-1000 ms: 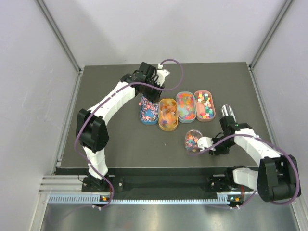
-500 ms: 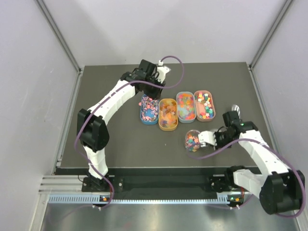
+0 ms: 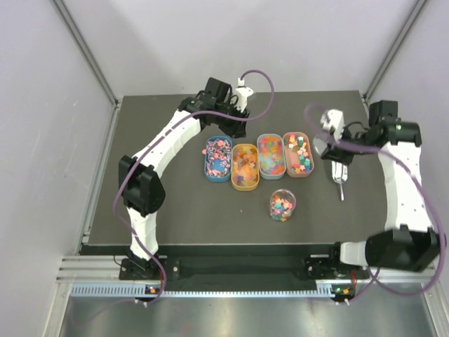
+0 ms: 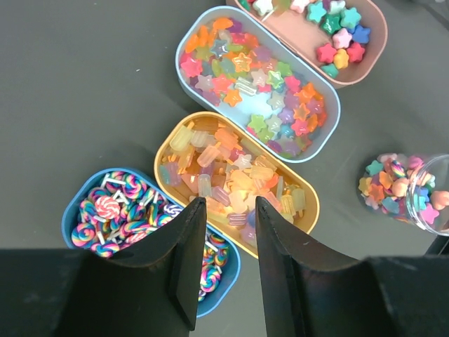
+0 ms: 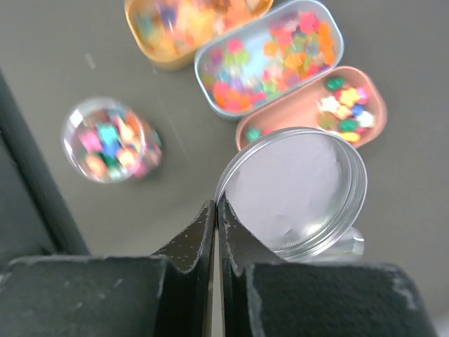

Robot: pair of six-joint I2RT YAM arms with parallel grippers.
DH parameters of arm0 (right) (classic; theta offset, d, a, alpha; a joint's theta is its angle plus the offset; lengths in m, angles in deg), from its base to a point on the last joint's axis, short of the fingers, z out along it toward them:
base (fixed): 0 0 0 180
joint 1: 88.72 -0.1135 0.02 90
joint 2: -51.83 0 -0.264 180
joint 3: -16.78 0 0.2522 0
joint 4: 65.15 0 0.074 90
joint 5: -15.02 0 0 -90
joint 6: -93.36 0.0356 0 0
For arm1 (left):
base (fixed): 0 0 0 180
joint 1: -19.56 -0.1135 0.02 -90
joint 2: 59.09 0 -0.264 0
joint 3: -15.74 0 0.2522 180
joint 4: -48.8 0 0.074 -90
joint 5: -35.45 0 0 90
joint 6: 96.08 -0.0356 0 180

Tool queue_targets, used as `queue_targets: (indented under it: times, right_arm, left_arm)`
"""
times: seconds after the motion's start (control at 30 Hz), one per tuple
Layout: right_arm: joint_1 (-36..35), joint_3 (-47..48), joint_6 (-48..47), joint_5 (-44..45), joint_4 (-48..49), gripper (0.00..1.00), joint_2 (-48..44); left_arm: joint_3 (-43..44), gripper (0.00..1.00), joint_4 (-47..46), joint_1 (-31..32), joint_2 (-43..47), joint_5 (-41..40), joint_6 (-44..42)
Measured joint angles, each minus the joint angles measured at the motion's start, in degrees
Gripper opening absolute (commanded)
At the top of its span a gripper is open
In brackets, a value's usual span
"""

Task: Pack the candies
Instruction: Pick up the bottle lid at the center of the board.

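Note:
The candies fill four oval trays: swirled lollipops in the blue tray (image 4: 112, 210), pale popsicle gummies in the yellow tray (image 4: 238, 175), stars in the light-blue tray (image 4: 259, 77) and the pink tray (image 4: 330, 35). More candies lie in the clear round jar (image 3: 283, 205), which stands without its lid in front of the trays. My left gripper (image 4: 228, 210) hovers open and empty above the blue and yellow trays. My right gripper (image 5: 217, 203) is raised to the right of the pink tray (image 3: 297, 153), shut on the rim of the silver lid (image 5: 295, 189).
A silver metal scoop (image 3: 340, 179) lies on the dark mat right of the trays, below my right gripper (image 3: 330, 144). The jar (image 5: 112, 140) sits near the mat's front. White walls enclose the table on three sides.
My right arm has swung up and back from beside the jar to the right of the pink tray, its jaws closing. The left gripper has shifted slightly back and opened a little.

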Motion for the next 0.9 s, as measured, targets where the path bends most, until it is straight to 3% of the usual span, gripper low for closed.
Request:
queue_targets:
  times: [0.2,0.33,0.43,0.67,0.9]
  right_arm:
    - [10.5,1.9,13.1,-23.5,-0.9,0.0,14.3]
    - [14.6,-0.8,23.5,-34.3,-0.9,0.0,19.8]
    - [15.8,-6.5,36.0,-37.7,3.7,0.0,20.1]
    - [15.0,-22.2,66.1,-41.0,30.1,0.0,16.3]
    - [11.3,-18.4,71.6,-41.6,35.8,0.0,16.3]
  left_arm:
    - [-0.7,0.4,-0.1,-1.6,0.0,-1.0,-0.3]
    - [-2.9,0.4,0.1,-2.6,0.0,-2.6,-1.2]
    - [-4.4,0.39,0.5,-2.7,0.0,-4.1,-2.2]
    - [-6.6,0.38,1.2,-2.8,0.0,-8.2,-5.8]
    - [-0.5,0.39,2.7,-3.4,-2.1,-10.3,-8.0]
